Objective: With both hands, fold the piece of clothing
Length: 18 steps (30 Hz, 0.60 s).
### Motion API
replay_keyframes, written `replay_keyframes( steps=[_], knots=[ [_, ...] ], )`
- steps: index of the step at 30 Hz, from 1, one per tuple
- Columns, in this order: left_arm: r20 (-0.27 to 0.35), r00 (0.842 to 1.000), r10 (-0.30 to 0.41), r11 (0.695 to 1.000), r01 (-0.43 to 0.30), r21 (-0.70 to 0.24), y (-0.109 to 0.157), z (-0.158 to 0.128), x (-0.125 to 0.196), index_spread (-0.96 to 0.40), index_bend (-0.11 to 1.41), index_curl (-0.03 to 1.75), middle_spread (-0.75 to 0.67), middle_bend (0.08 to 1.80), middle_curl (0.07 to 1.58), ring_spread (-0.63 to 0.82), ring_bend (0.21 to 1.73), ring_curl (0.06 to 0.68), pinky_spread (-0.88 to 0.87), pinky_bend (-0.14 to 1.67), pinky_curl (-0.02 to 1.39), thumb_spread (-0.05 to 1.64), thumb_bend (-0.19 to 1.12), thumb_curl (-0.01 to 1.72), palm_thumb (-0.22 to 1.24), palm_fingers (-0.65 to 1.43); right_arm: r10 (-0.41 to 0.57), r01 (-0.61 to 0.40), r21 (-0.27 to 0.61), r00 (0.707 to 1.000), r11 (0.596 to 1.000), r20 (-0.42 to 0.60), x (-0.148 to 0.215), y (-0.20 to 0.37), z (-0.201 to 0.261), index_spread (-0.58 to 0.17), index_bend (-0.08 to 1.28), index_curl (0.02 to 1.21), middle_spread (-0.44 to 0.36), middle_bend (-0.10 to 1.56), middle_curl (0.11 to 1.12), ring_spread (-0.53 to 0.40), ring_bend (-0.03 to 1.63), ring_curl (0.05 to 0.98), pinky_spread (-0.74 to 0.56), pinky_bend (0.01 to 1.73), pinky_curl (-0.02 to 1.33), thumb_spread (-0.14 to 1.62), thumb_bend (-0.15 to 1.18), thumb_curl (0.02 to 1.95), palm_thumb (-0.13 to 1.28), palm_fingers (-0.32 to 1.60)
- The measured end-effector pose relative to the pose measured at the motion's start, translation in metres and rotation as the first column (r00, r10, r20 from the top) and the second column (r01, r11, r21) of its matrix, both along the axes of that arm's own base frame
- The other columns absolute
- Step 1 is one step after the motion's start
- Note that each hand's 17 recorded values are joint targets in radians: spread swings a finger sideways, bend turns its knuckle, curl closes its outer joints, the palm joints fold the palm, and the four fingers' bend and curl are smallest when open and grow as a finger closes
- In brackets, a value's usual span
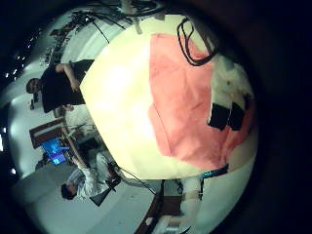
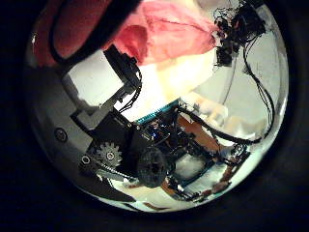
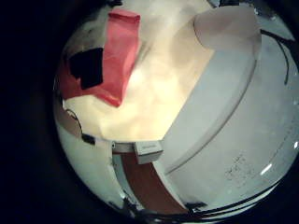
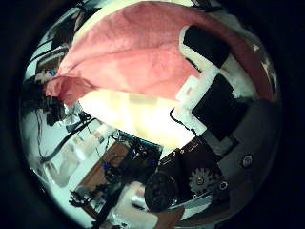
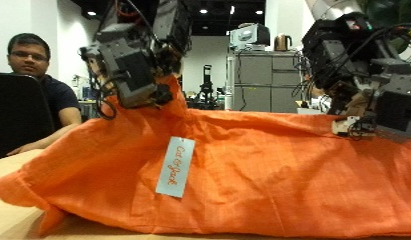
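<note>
On the orange garment, a pale blue label, print unreadable.

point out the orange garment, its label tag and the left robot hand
orange garment [image 5: 272, 165], outside view, middle of the spread cloth
label tag [image 5: 176, 167], outside view, centre of the pale strip on the cloth
left robot hand [image 5: 129, 62], outside view, its body above the raised cloth edge

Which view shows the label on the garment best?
The outside view: the pale blue label lies plainly on the orange garment between the two hands. The four palm views show the cloth only, with no label visible in any of them.
</note>
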<state>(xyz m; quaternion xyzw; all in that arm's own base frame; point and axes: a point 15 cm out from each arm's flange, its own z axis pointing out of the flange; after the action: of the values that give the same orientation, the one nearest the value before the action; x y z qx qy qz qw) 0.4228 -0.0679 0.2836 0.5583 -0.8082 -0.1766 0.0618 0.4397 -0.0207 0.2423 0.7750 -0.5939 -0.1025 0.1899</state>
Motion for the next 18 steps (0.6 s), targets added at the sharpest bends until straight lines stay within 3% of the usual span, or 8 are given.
replay_keyframes(
  steps=[5, 13, 15, 18],
  knots=[
    [0.029, 0.999, 0.035, 0.999, -0.035, -0.004, 0.002, -0.026, 0.049, -0.51, 0.17, 1.51, -0.67, 0.77, 1.26, -0.44, 1.4, 0.572, -0.64, 1.22, 0.65, 0.98, -0.02, 0.74, 0.79, 0.87, -0.035, 0.035, -0.008, 0.999, 0.999, -0.016, 0.032, -0.005, -0.027, -0.324, 0.96, 1.01, -0.173, 1.23, 0.89, -0.254, 1.33, 0.761, -0.28, 1.13, 0.99, 1.3, -0.02, 0.67, 1.07, 0.98],
    [0.04, 0.991, 0.125, 0.992, -0.125, 0.005, 0.027, -0.053, 0.085, -0.48, 0.18, 1.51, -0.67, 0.75, 1.29, -0.44, 1.43, 0.598, -0.63, 1.23, 0.69, 0.98, -0.03, 0.66, 0.7, 0.7, -0.095, 0.094, -0.021, 0.995, 0.995, -0.03, 0.057, -0.008, -0.057, -0.34, 0.91, 1.01, -0.174, 1.21, 0.88, -0.253, 1.34, 0.768, -0.3, 1.1, 1.02, 1.42, -0.02, 0.56, 0.89, 0.92],
    [0.045, 0.988, 0.146, 0.989, -0.146, 0.002, 0.038, -0.058, 0.091, -0.47, 0.17, 1.49, -0.67, 0.77, 1.28, -0.43, 1.42, 0.599, -0.63, 1.22, 0.7, 0.98, -0.04, 0.64, 0.68, 0.67, -0.121, 0.12, -0.013, 0.992, 0.993, -0.022, 0.061, -0.006, -0.06, -0.346, 0.81, 0.97, -0.174, 1.2, 0.88, -0.26, 1.35, 0.769, -0.32, 1.11, 1.03, 1.47, -0.01, 0.51, 0.84, 0.88],
    [0.051, 0.984, 0.169, 0.986, -0.169, -0.005, 0.049, -0.061, 0.096, -0.45, 0.09, 1.4, -0.65, 0.74, 1.24, -0.43, 1.45, 0.611, -0.63, 1.24, 0.73, 0.99, -0.04, 0.61, 0.64, 0.55, -0.156, 0.156, 0.011, 0.988, 0.988, -0.021, 0.062, -0.005, -0.063, -0.332, 0.55, 0.92, -0.171, 1.23, 0.87, -0.261, 1.4, 0.779, -0.33, 1.17, 1.03, 1.51, -0.01, 0.47, 0.8, 0.79]
  ],
)
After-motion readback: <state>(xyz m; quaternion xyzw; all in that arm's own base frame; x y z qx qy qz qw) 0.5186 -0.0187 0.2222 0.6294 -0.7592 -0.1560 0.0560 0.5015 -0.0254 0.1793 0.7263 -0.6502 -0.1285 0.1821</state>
